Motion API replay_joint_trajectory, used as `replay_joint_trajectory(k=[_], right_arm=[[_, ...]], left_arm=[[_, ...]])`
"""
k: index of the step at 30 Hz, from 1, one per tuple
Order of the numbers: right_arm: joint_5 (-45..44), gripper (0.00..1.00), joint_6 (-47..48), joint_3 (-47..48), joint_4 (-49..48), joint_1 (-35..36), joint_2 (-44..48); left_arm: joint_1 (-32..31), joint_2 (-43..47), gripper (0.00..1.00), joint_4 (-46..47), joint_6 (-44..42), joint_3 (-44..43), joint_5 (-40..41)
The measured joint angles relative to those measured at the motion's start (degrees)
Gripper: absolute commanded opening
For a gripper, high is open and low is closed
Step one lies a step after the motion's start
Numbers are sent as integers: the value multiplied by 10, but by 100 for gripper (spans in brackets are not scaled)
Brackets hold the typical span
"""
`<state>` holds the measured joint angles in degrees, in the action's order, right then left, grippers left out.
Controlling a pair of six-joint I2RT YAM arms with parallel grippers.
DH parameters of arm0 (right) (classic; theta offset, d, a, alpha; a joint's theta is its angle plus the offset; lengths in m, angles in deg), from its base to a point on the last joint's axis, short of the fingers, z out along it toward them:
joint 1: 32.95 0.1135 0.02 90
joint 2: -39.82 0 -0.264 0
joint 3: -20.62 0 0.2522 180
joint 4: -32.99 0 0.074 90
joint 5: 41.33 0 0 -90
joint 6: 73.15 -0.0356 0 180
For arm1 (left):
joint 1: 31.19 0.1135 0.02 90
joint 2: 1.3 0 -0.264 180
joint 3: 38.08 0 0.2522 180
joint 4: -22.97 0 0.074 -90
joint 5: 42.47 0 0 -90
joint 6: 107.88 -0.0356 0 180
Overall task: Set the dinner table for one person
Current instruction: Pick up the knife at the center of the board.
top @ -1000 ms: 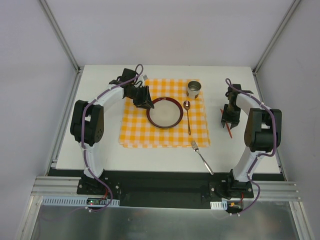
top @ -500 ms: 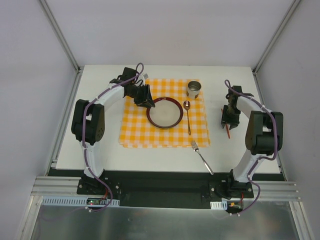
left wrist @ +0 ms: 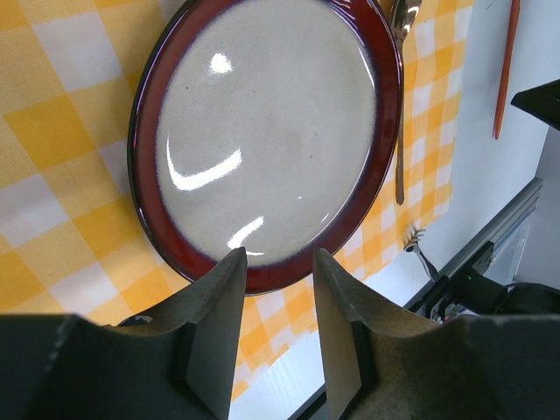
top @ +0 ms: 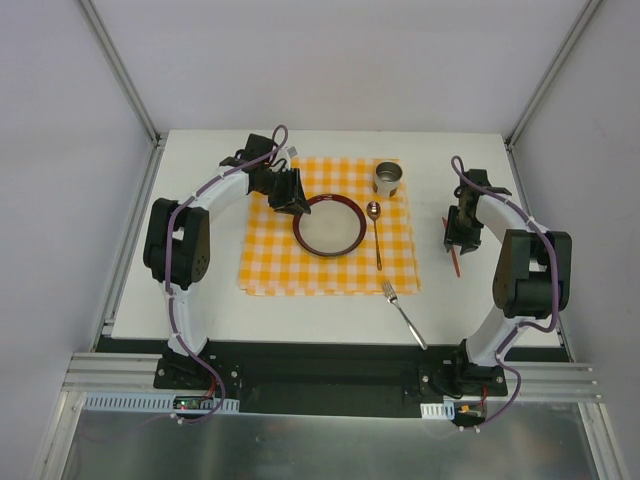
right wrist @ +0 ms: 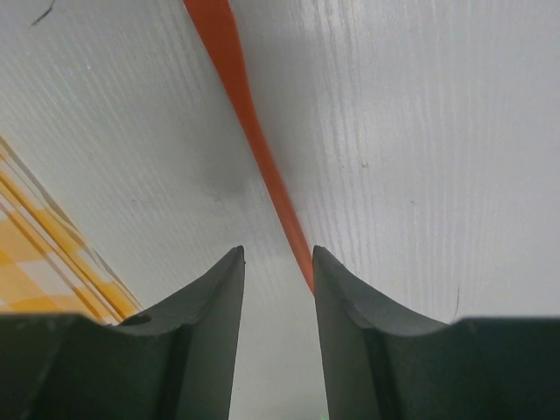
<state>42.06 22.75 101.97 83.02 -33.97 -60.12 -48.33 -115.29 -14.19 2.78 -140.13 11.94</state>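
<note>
The orange stick (right wrist: 262, 149) ran off the right wrist view's top edge, its lower end hidden behind a finger of the right claw (right wrist: 276, 254). The left wrist view's top edge cropped the bowl of the spoon (left wrist: 400, 131).

Open dinner table (top: 300, 315) along the cloth's (top: 270, 262) near edge — fork (top: 403, 312) at right; plate (top: 328, 226), cup (top: 388, 179), spoon (top: 376, 235) crowding the cloth

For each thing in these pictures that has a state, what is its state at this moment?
plate: empty, flat on the checked cloth.
checked cloth: spread flat on the dinner table.
metal cup: upright on the cloth.
spoon: lying on the cloth, right of the plate.
fork: lying on the table.
orange stick: lying on the table, between the right gripper fingers.
left gripper: open, over the plate's rim.
right gripper: open.
</note>
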Motion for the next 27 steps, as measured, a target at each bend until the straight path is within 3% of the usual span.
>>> replay_joint_trajectory(k=[27], right_arm=[[-20,34,-24,-5,20,5,-21]], left_arm=[[0,-3,36,0,0,0,0]])
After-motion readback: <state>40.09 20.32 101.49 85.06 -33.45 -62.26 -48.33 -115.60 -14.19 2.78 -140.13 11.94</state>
